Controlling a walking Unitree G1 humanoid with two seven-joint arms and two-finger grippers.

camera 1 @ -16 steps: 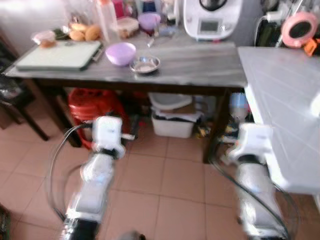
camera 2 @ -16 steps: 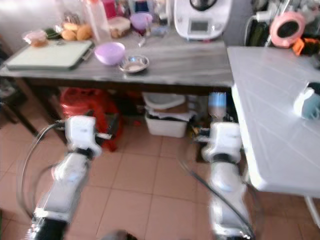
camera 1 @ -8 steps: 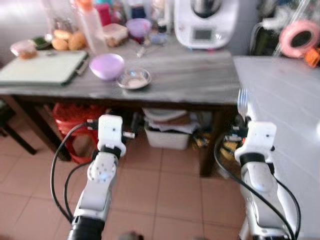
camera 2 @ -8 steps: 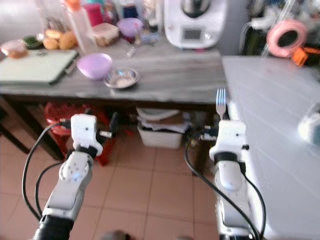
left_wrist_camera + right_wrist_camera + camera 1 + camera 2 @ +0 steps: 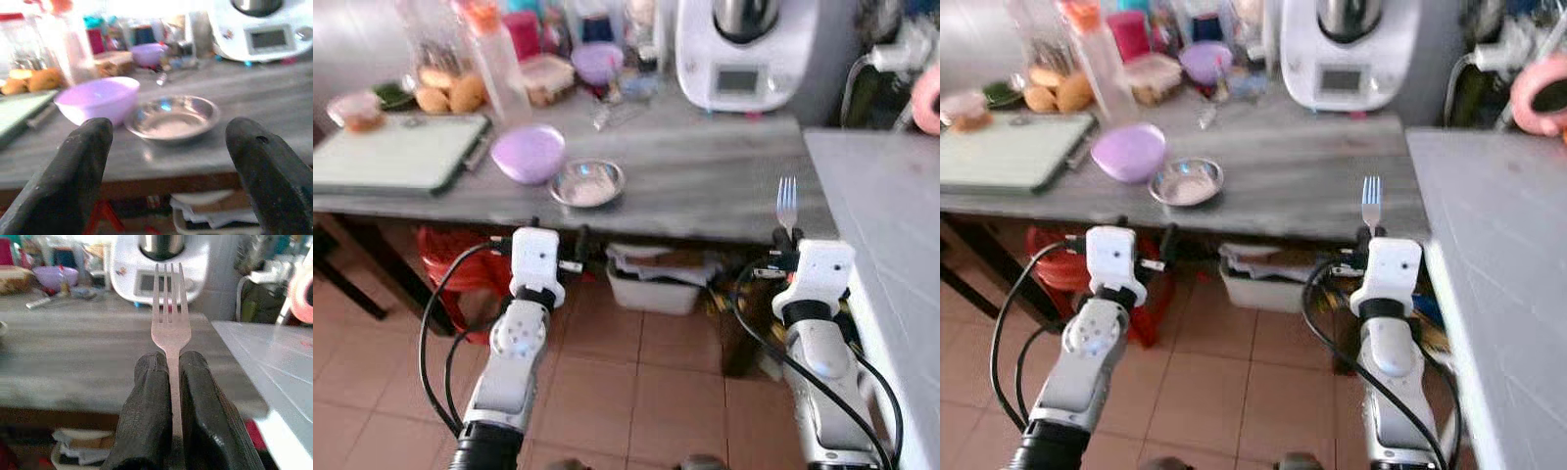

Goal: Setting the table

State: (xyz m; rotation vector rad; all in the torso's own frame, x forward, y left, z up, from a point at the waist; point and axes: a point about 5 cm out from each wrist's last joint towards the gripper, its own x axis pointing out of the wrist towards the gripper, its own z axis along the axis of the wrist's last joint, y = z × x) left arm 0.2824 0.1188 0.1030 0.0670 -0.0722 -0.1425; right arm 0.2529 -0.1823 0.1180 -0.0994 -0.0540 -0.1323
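Before the grey surface [image 5: 705, 186], now nearer, the right tool [image 5: 168, 382] clamps a fork [image 5: 169, 318]; the left tool [image 5: 166, 161] gapes empty.

A bowl [image 5: 529, 153] sits left of a dish [image 5: 588, 183] on the table [image 5: 705, 191].

You are looking at a bright, polished metal fork [image 5: 170, 328] pinched between matt black, rubbery fingers [image 5: 149, 396]. A shiny steel dish [image 5: 172, 116] mirrors the light beside a smooth lilac plastic bowl [image 5: 98, 98]. Both rest on a grey, wood-grained tabletop [image 5: 705, 181] with a dull sheen. Behind stands a glossy white plastic kitchen machine [image 5: 744, 54].
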